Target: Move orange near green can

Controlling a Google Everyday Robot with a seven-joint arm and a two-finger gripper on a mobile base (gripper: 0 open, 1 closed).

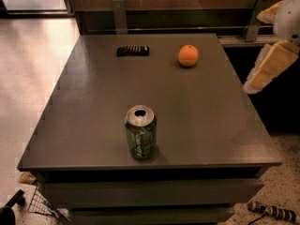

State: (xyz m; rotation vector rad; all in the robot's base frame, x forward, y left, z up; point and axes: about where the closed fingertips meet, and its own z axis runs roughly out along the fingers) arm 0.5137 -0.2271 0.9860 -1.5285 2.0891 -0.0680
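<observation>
Orange (188, 55) sits well apart from green can (140, 132); tool (268, 68) hangs at frame's right, grip state unclear.

High view over table (93, 102), gripper (257, 50) at right

No legible txt/labels, incl. on green can (140, 139); end effector (268, 69) at right edge.
</observation>
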